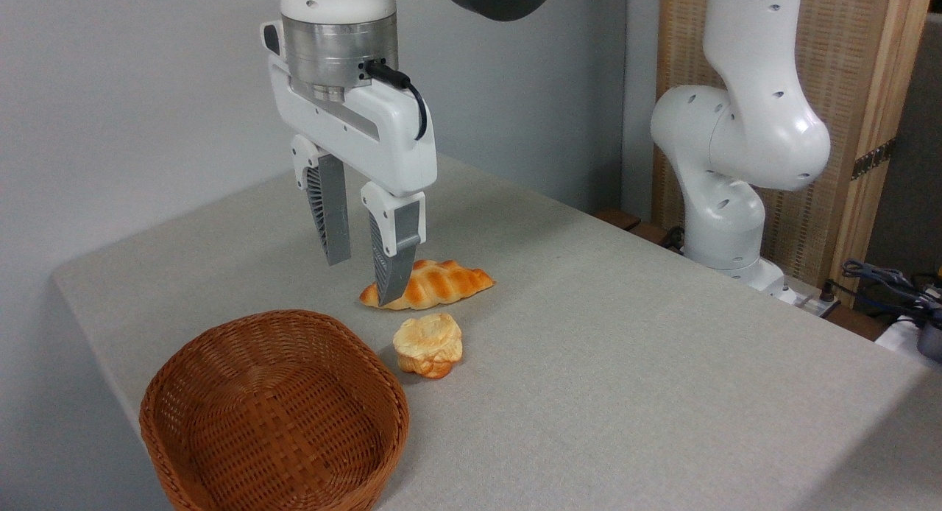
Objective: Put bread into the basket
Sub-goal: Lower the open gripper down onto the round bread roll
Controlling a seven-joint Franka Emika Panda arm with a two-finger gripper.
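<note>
Meanwhile, your basket (274, 415) held nothing, the bread (428, 344) sat just beside it, and the gripper (363, 273) hung above, fingers apart.

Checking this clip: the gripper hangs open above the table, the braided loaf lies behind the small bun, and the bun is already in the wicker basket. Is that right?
Not quite. The bun is not in the basket; it sits on the table just right of the basket's rim, and the basket is empty. The rest holds in the camera view: the gripper hangs open, and the braided loaf lies behind the bun.
</note>
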